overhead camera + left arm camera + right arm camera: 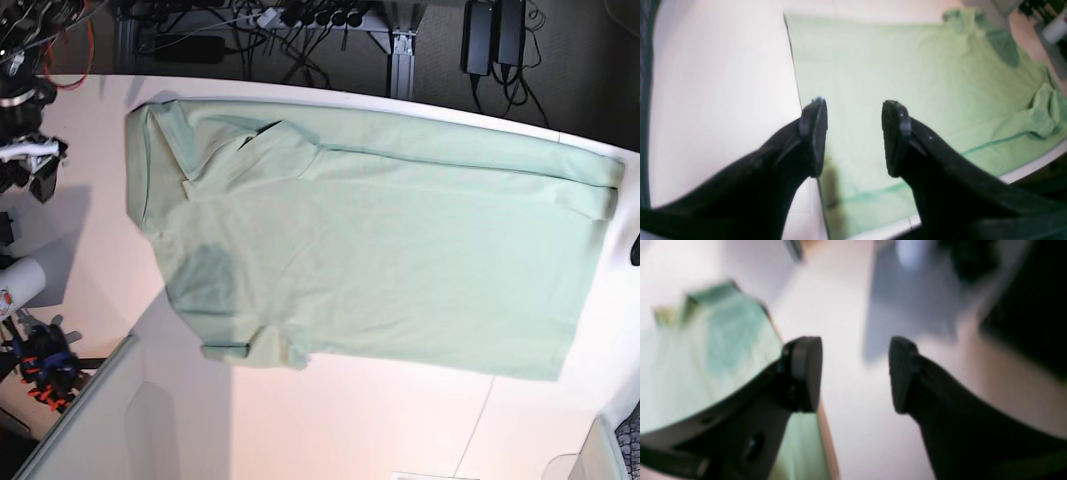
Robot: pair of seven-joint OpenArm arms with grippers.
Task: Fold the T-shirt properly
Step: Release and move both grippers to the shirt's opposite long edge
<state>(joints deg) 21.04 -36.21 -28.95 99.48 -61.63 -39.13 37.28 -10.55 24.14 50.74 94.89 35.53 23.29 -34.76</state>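
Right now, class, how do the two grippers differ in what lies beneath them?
The left gripper hangs over the T-shirt near its edge; the right gripper hangs over bare table, the shirt off to its side. The left wrist view is fairly sharp; the right is blurred. Both are black, open and empty.

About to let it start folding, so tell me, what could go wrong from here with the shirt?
The shirt reaches the table's far edge, so a pull could drag it off. A sleeve is already bunched and may fold in crooked. The left gripper hangs open over the shirt's hem edge and could pinch only one layer.
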